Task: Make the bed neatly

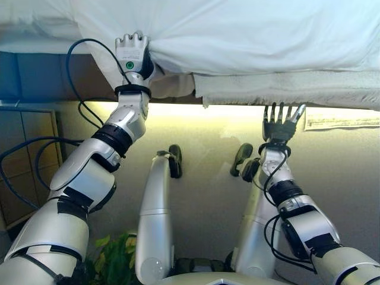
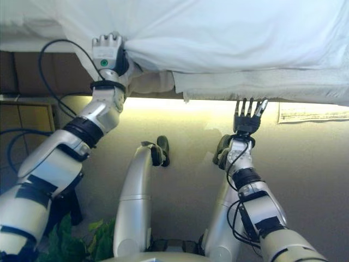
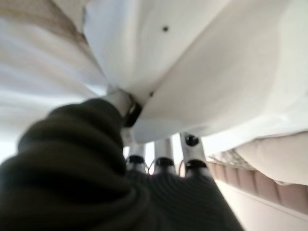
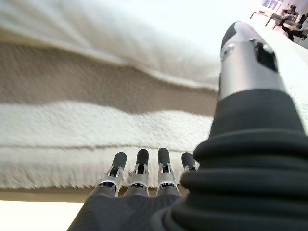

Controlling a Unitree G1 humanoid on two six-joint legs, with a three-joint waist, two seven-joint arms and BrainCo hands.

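Bed edge (image 1: 285,89): left hand (image 1: 132,50) grips white duvet (image 1: 249,35); no legible print

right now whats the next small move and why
Probably pull the duvet towards me with the left hand. The right hand hangs open below the bed holding nothing, while the left hand is shut on the bunched duvet, so the left is the one that can pull now.

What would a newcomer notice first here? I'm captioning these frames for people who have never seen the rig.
First, the white duvet spread across the top of the head views, with the left hand curled into a bunched fold at its edge. Next, the right hand, fingers straight and empty, just below the bed's fringed lower cover, further right.
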